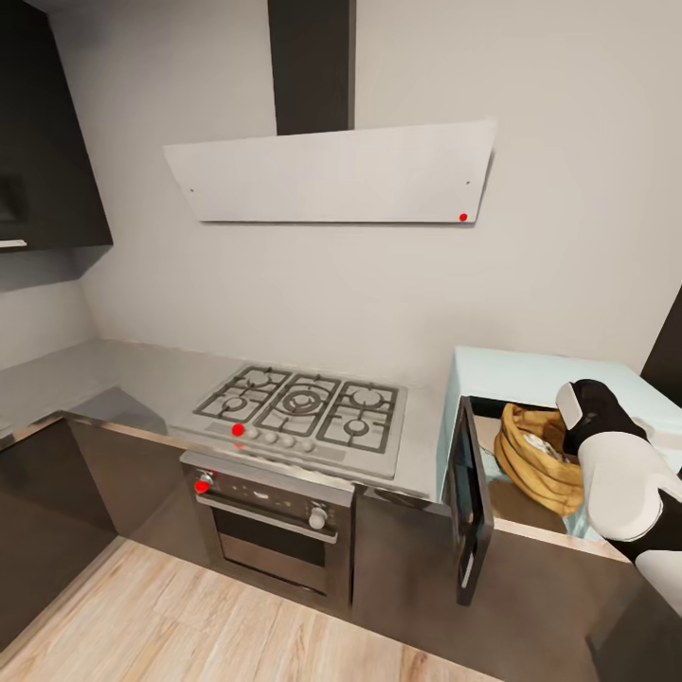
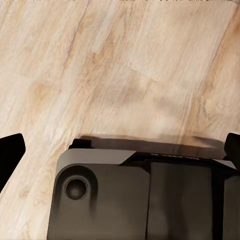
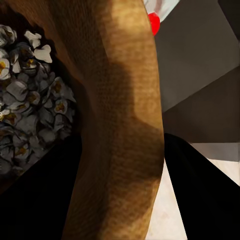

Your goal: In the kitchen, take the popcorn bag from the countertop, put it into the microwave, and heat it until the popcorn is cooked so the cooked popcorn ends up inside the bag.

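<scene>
The pale mint-blue microwave stands on the countertop at the right, its dark glass door swung wide open. In front of it hangs the tan popcorn bag, leaning a little. My right gripper is outside the cavity, at the right. In the right wrist view the right gripper is shut on the bag's thick rolled rim, one dark finger on each side. Whitish-grey popcorn is heaped inside the bag. My left gripper hangs open above the wooden floor.
A gas hob lies left of the microwave, over a built-in oven with silver knobs. A slanted white hood hangs on the wall above. Dark cabinets run below the counter. The robot's dark base lies under the left gripper.
</scene>
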{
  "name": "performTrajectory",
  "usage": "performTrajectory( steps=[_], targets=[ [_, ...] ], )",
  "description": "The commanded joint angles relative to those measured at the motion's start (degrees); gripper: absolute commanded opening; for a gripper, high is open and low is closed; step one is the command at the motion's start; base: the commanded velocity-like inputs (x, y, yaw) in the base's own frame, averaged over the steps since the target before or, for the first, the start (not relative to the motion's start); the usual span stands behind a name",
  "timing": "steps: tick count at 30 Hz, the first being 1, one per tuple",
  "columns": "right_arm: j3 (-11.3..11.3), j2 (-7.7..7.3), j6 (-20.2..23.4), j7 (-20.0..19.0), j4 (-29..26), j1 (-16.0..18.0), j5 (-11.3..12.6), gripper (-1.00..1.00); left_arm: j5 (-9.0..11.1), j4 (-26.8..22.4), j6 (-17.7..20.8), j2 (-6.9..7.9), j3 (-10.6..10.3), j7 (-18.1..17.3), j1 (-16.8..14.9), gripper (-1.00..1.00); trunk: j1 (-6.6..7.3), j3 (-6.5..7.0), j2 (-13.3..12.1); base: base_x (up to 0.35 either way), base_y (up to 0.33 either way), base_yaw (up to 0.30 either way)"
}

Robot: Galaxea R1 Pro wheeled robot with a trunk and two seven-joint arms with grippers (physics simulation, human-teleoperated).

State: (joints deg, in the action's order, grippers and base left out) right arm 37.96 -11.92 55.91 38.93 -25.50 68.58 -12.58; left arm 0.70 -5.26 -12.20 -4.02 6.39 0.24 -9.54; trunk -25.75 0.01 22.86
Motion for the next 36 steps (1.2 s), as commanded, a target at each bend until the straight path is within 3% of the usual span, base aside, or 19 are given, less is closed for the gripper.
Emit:
performTrajectory(
  steps=[1,36],
  targets=[
    [0.2,0.04,-0.2,-0.3,-0.2,0.1,-0.8,-1.0,0.1,0.1,-0.2,-0.02,0.3,0.0,0.0,1.0,-0.03,0.0,0.1,0.192,0.0,0.0],
    [0.3,-0.02,-0.2,-0.4,-0.3,0.1,-0.8,-1.0,0.1,0.1,-0.2,-0.02,0.2,0.0,0.0,1.0,-0.03,0.0,0.1,0.08,0.0,0.0]
  ],
)
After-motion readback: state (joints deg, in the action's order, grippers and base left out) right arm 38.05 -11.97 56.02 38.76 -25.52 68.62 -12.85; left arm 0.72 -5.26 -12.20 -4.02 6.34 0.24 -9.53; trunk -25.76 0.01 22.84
